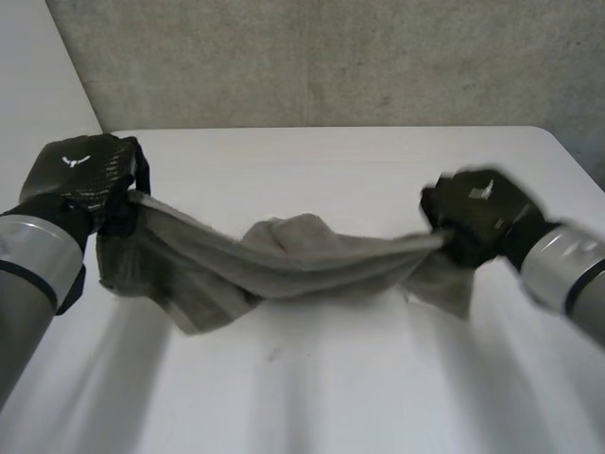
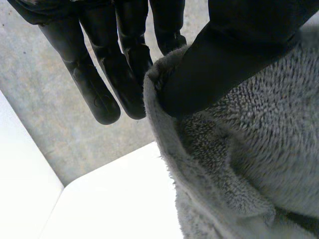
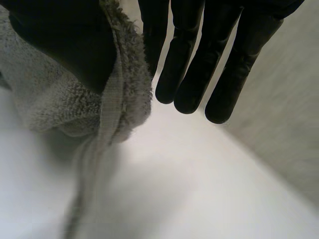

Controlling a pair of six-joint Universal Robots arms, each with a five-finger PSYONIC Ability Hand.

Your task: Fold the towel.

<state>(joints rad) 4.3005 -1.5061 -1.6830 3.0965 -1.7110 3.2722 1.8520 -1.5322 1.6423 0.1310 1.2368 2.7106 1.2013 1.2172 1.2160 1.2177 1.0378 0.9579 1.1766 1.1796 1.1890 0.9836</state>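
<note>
Fingers (image 2: 94, 84) of my left hand (image 1: 85, 180) reach out nearly straight, and my thumb (image 2: 224, 59) presses one end of the grey towel (image 1: 284, 255) against them, so that end is pinched between thumb and fingers. My right hand (image 1: 477, 213) does the same at the other end: its fingers are straight and its thumb clamps the hemmed edge against the finger nearest to it. My two hands are well apart, both above the white table (image 1: 331, 378), and the towel runs between them as a slack, bunched band. Its middle sags lowest, with a rumpled hump there, and I cannot tell whether that part touches the table. A loose flap hangs below each hand, under the palm. Beyond my fingertips a grey wall (image 1: 331, 57) rises behind the table's far edge.
</note>
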